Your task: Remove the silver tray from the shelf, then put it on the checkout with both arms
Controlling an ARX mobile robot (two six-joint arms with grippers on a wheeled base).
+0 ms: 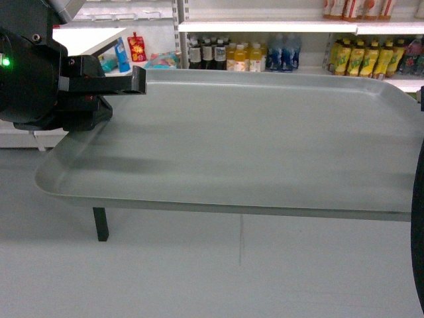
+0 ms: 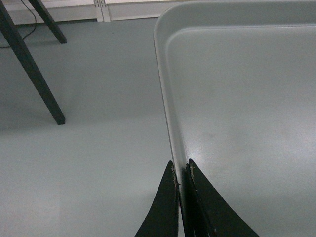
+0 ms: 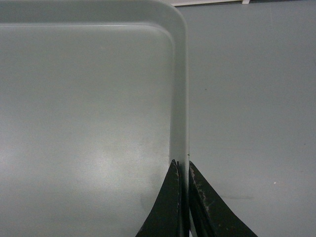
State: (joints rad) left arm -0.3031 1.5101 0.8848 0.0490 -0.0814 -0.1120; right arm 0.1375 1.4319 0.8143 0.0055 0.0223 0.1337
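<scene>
The silver tray [image 1: 252,146] hangs level in the air above the grey floor and fills most of the head view. My left gripper [image 2: 181,168] is shut on its left rim, one finger inside the tray [image 2: 247,98] and one outside. My right gripper [image 3: 181,165] is shut on the right rim of the tray [image 3: 89,98] in the same way. In the head view the left gripper [image 1: 136,83] is at the tray's far left corner. Only a dark sliver of the right arm [image 1: 419,252] shows at the right edge. I cannot make out the checkout for certain.
White store shelves [image 1: 278,26] with bottles run along the back. A white flat top [image 1: 86,38] shows behind the left arm. A black leg [image 1: 100,224] stands on the floor under the tray's left end, and slanted black legs [image 2: 29,69] appear in the left wrist view.
</scene>
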